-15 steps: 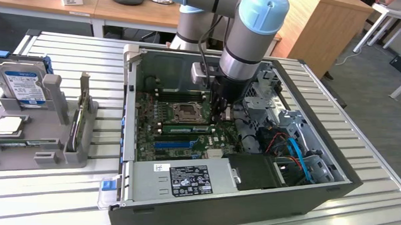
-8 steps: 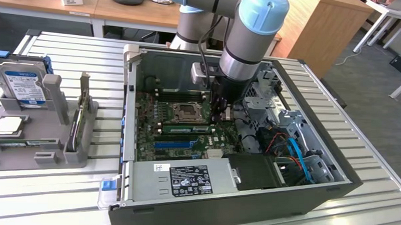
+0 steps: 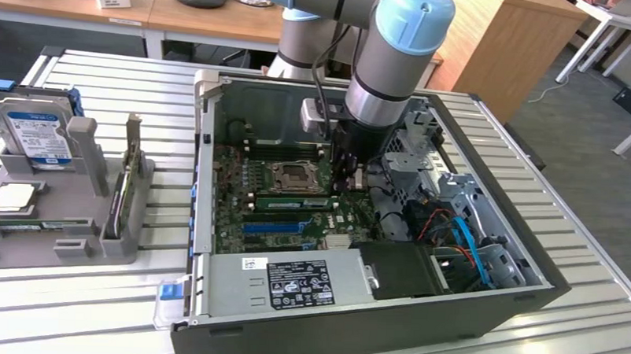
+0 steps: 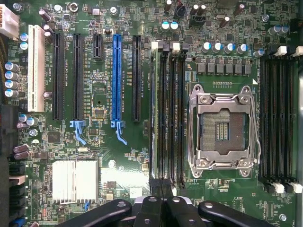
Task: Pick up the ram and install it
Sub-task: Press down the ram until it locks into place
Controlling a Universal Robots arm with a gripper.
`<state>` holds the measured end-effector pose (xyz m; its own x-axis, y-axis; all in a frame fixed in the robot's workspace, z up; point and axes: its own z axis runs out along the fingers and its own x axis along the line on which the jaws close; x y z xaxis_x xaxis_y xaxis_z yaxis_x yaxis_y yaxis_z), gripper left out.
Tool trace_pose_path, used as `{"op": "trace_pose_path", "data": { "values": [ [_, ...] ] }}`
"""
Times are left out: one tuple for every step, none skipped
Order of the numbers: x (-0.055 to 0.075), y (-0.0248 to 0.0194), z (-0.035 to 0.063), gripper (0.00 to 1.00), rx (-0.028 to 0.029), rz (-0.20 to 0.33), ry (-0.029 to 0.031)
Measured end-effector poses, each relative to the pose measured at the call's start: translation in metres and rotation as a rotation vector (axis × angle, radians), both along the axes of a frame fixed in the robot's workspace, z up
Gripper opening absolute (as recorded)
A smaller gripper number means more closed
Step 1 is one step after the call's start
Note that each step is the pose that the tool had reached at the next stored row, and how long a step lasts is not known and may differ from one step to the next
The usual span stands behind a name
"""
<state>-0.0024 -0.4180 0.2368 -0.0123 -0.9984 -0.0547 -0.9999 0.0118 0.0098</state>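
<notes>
Claw (image 4: 162,187) hangs over the near end of the ram (image 4: 153,113), which stands on edge beside the socket (image 4: 222,127), its length running straight away from the claw. I can't tell the grip.

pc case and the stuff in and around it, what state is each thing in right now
pc case: lying on its side, open
ram: standing in the slot beside the cpu socket; latched or not, can't tell
cpu socket: no chip in it, metal frame down
blue slot: empty
gripper: inside the case, at one end of the ram
hard drive: upright in the grey holder
</notes>
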Motion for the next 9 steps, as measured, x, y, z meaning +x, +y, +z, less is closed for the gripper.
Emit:
{"op": "trace_pose_path", "data": {
  "values": [
    [0.0, 0.0, 0.0, 0.11, 0.0, 0.0, 0.0],
    [0.0, 0.0, -0.0044, 0.11, -0.0001, 0.0, 0.0],
    [0.0, 0.0, -0.0044, 0.11, -0.0001, 0.0, 0.0],
    [0.0, 0.0, -0.0044, 0.11, -0.0002, 0.0, 0.0],
    [0.0, 0.0, -0.0044, 0.11, -0.0001, 0.0, 0.0],
    [0.0, 0.0, -0.0061, 0.11, 0.0, 0.0, 0.0],
    [0.0, 0.0, -0.0063, 0.11, 0.0, 0.0, 0.0],
    [0.0, 0.0, -0.0064, 0.11, 0.0, 0.0, 0.0],
    [0.0, 0.0, -0.0066, 0.11, 0.0, 0.0, 0.0]
  ]
}}
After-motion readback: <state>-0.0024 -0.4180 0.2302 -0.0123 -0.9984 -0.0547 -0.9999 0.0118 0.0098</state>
